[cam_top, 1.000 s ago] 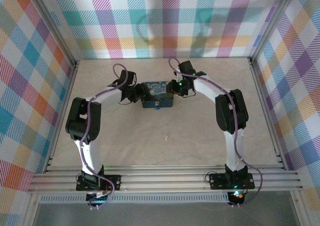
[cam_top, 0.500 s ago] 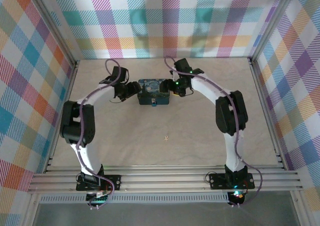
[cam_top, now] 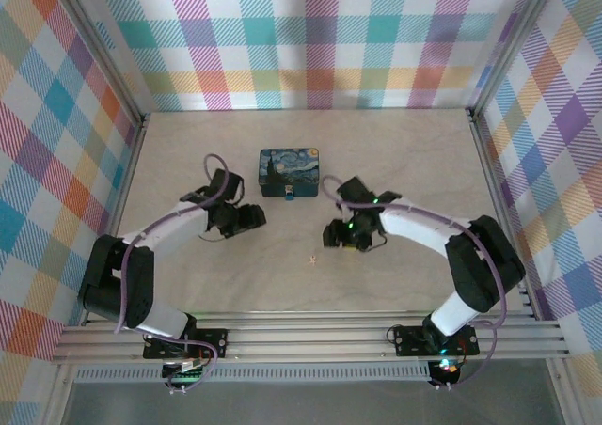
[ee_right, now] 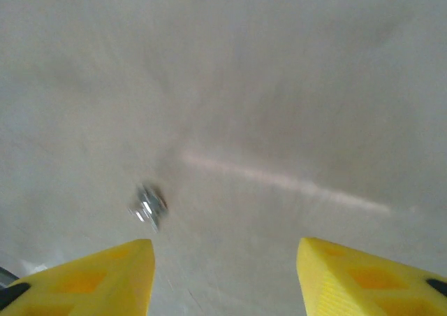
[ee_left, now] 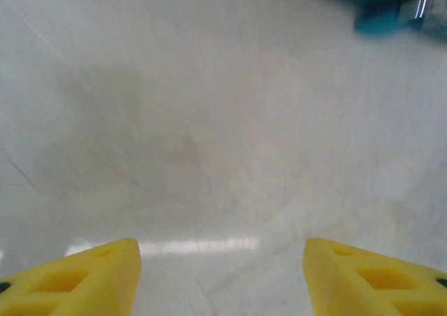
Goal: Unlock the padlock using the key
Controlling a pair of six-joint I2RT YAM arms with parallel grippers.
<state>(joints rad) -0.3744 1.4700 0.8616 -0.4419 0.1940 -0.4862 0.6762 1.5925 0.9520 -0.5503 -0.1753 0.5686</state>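
Now the left hand hovers low over the table, its yellow fingers spread wide with nothing between them. Over to the right hand: it is just as wide apart and just as empty. Its wrist view catches the key, a small shiny blur lying on the table just ahead of one finger. The padlock sits against the near side of the blue starry box, apart from both hands.
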